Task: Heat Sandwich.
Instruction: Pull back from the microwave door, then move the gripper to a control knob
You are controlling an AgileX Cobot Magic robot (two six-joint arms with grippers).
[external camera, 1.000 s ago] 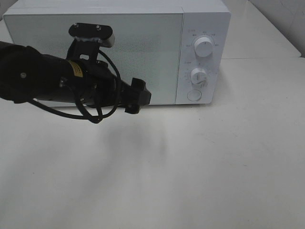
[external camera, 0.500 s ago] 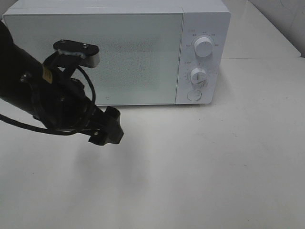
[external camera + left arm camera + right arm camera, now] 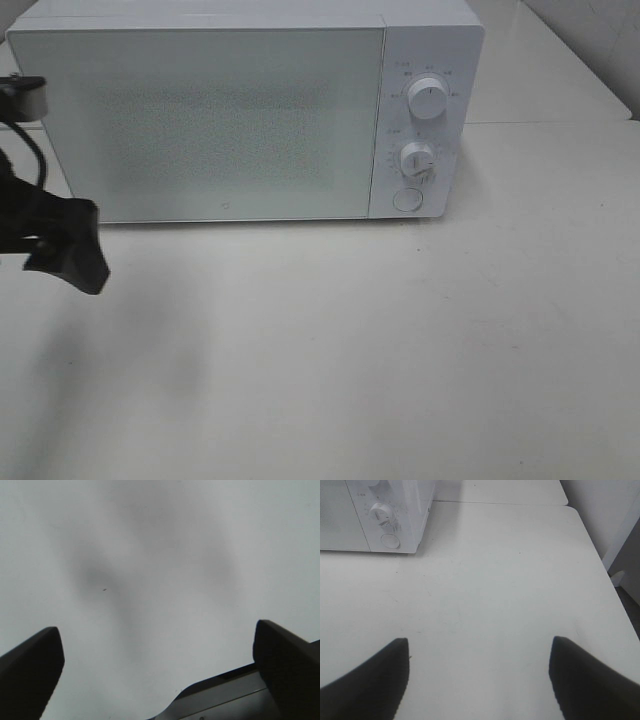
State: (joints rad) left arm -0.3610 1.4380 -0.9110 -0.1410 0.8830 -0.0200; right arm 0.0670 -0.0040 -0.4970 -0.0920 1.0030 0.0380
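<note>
Your left gripper [image 3: 156, 627] hung at the left edge of the high view, before the closed microwave [image 3: 200, 120], fingers wide apart over the white table [image 3: 400, 350]. Your right gripper [image 3: 478, 640] also had its fingers apart, holding nothing. The sandwich showed in no view, so I cannot tell where it was.

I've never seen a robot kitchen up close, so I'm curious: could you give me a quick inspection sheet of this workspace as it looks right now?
Surface: white table, a few small dark specks and faint scuffs seen.
Job's things: sandwich not seen; white microwave has its door closed, so its inside is hidden.
Clutter: nothing seen.
Grippers: left gripper open and empty, over bare table; right gripper open and empty.
Cables: black cable loops beside the left arm.
Surroundings: pale tiled wall behind the table.
</note>
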